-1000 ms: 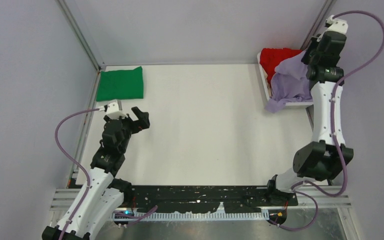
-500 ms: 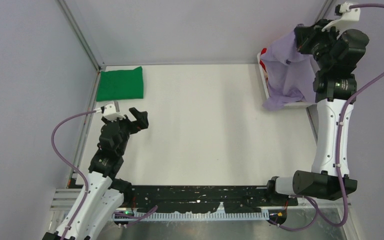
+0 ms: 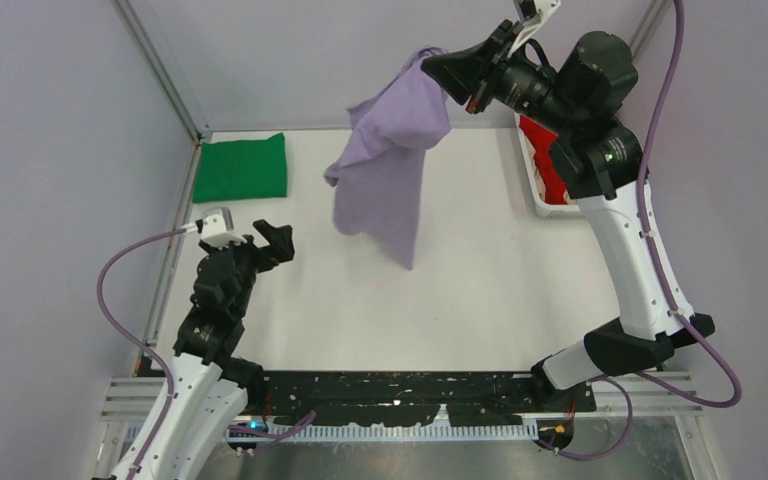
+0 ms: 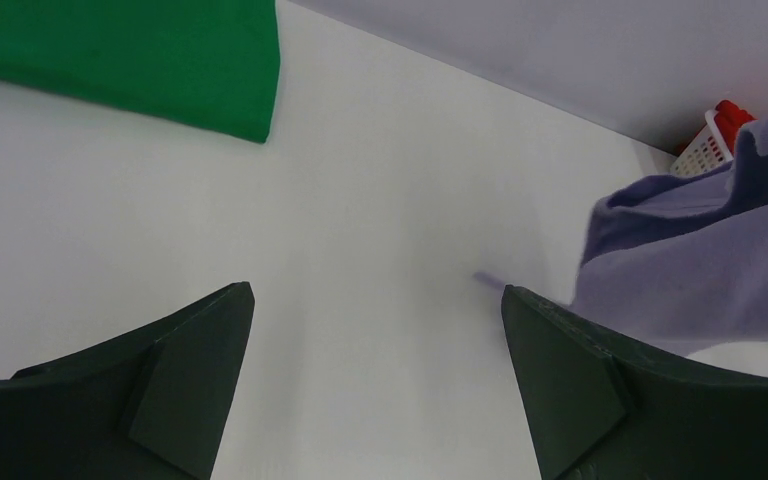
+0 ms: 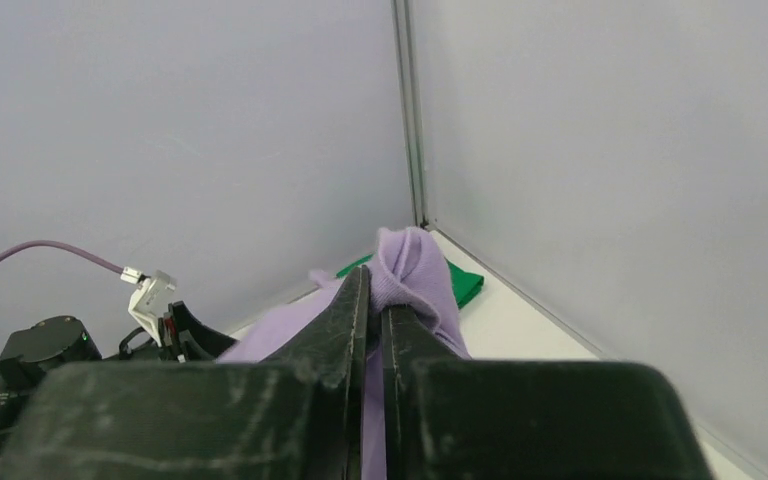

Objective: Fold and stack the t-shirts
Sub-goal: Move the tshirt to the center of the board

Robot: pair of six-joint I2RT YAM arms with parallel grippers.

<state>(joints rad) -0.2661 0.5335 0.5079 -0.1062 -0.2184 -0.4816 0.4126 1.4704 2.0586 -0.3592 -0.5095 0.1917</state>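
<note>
My right gripper [image 3: 438,66] is shut on the lavender t-shirt [image 3: 390,160] and holds it high in the air over the middle of the table, the cloth hanging down bunched. The right wrist view shows the jaws pinching a fold of the lavender shirt [image 5: 415,275]. A folded green t-shirt [image 3: 241,167] lies flat at the far left corner and shows in the left wrist view [image 4: 130,55]. A red t-shirt [image 3: 548,140] lies in the basket at the far right. My left gripper [image 3: 270,240] is open and empty, low over the left side of the table.
A white slatted basket [image 3: 537,185] stands at the far right edge of the table. Grey walls with metal corner posts close in the left, back and right sides. The left arm's purple cable loops by the left wall.
My right gripper has lifted the lavender shirt out of the basket and swung it up and left over the table's middle, uncovering the red shirt. The left arm has barely moved.
</note>
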